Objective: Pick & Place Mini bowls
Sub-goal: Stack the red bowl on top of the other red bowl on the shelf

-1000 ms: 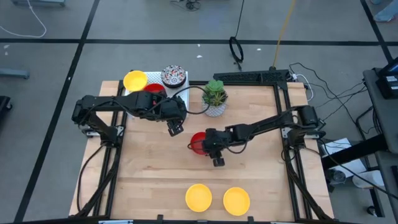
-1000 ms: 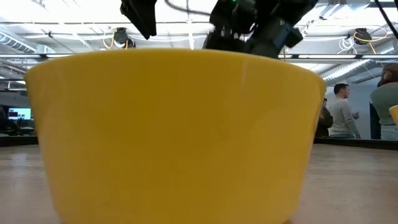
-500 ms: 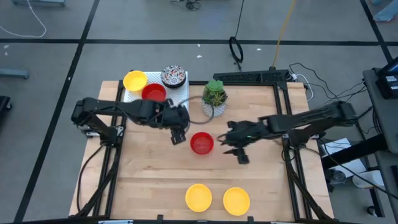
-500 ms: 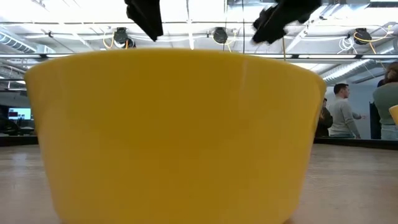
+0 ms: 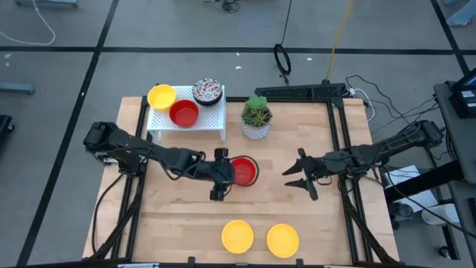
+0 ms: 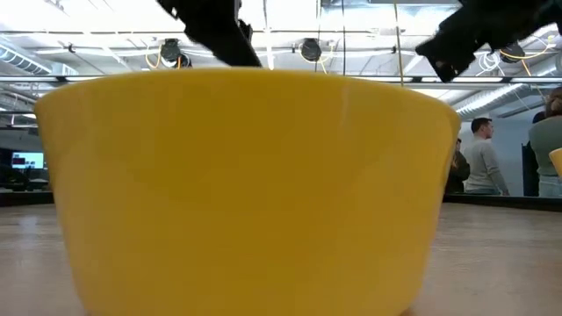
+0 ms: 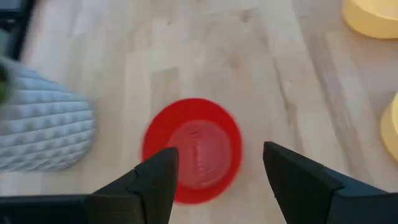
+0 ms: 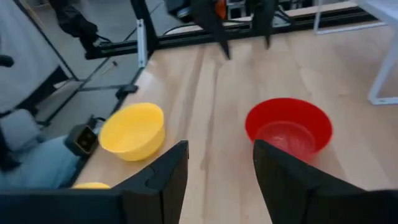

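Observation:
A red mini bowl stands upright on its base mid-table. My left gripper is open just left of it, and in the left wrist view the bowl lies ahead between the spread fingers, which do not touch it. My right gripper is open, well to the right of that bowl. Two yellow bowls sit by the near edge; one fills the low view. A yellow, a red and a floral bowl rest on the white rack.
A white rack stands at the far left of the table. The white pot with a green plant is just beyond the red bowl. Bare wood lies between the red bowl and the two yellow bowls. People stand in the room behind.
My right gripper, which was at the red bowl, has left it standing on the table and drawn back toward the right edge. My left gripper has moved from near the rack toward the near edge and right, arriving beside the red bowl. The bowl has stayed about where it was.

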Motion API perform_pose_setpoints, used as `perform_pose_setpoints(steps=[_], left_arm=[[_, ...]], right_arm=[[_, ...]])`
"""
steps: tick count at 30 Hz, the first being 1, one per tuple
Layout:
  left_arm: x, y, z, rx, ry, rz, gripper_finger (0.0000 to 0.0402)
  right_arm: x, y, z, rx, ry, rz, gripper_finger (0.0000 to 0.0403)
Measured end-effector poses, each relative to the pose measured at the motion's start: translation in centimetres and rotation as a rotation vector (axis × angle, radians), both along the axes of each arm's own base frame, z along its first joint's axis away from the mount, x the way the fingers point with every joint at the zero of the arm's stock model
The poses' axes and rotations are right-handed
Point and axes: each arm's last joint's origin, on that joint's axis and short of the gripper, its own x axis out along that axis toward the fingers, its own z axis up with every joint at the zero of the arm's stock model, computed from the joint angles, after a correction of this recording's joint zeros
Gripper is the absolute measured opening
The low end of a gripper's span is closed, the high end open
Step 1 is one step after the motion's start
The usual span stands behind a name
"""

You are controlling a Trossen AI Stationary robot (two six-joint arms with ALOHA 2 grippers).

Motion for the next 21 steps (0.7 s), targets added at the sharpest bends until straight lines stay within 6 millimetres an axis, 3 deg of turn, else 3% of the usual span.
perform_pose_setpoints(steps=[5, 14, 21], left_arm=[[0.3, -0.1, -3.2, -0.041, -0.002, -0.013, 0.0239], [2.0, 0.6, -8.4, -0.006, 0.117, -0.004, 0.0239], [2.2, 0.7, -10.4, 0.013, 0.205, -0.002, 0.0239]], right_arm=[[-0.4, 0.0, -1.3, -0.020, 0.025, -0.014, 0.0171], [-0.4, 0.0, -1.3, -0.017, 0.015, -0.013, 0.0171], [-0.4, 0.0, -1.3, -0.021, 0.021, -0.014, 0.0171]])
